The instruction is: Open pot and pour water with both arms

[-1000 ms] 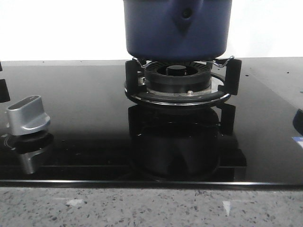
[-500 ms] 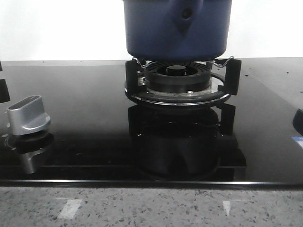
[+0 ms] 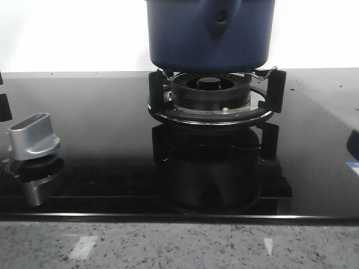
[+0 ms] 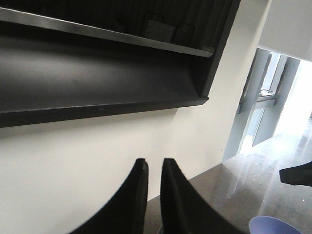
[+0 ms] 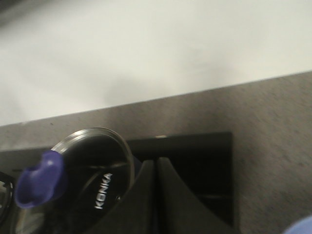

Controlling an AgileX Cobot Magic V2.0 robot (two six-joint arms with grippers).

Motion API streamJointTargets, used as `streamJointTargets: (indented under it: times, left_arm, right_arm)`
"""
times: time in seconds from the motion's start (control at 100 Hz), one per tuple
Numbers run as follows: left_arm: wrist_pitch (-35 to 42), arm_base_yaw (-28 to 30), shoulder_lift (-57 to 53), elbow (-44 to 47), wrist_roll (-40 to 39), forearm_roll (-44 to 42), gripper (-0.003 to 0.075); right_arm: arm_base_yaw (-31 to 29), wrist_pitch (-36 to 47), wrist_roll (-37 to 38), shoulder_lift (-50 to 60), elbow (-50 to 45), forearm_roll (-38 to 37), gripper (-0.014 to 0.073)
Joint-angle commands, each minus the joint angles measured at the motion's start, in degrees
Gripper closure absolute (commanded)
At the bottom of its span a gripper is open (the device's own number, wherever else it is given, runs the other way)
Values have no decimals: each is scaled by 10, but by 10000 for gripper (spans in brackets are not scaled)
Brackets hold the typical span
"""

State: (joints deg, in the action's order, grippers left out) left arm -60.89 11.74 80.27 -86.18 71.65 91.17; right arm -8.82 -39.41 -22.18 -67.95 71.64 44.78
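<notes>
Now the black glass hob (image 3: 84,140) lies under the pot (image 3: 210,33), which sits on its burner (image 3: 210,95) awaiting opening, its glass lid (image 5: 92,170) apparently below my right gripper (image 5: 155,168), fingers pressed together, my left gripper (image 4: 154,168) nearly closed on nothing, raised clear.

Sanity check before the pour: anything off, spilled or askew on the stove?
No spill or damage shows. The pot sits level on the burner. Its glass lid is still on the pot with its blue knob on top.
</notes>
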Motion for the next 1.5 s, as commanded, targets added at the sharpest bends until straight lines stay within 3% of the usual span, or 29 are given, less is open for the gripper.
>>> streamJointTargets:
  times: [0.0, 0.08, 0.21, 0.3, 0.44, 0.56, 0.66, 1.06, 1.25, 1.49]
  left_arm:
    - [2, 3, -33, -17, -21, 42, 741]
    - [51, 3, -57, -10, -21, 20, 741]
    - [178, 3, -130, 22, -21, -93, 741]
    - [210, -5, -178, 64, -16, -99, 741]
    - [309, -77, -249, 152, 45, -121, 741]
    - [405, -135, -315, 244, 47, -177, 741]
    - [460, -148, -380, 336, 47, -178, 741]
    - [473, -148, -629, 630, 47, -121, 741]
    - [473, -148, -701, 681, 47, -108, 741]
    - [472, -148, -710, 682, 46, -99, 741]
  right_arm:
    - [35, 91, -19, 28, -3, 25, 642]
    - [66, 140, -48, 44, -25, 25, 642]
    - [103, 190, -105, 82, -59, 25, 642]
    - [109, 211, -143, 112, -87, 25, 642]
    - [109, 221, -192, 170, -138, 25, 642]
    - [109, 227, -196, 233, -188, 20, 642]
    - [109, 226, -196, 285, -235, 12, 642]
    - [109, 235, -196, 478, -453, 9, 642]
    - [109, 236, -196, 523, -506, 9, 642]
    - [109, 235, -196, 524, -515, 9, 642]
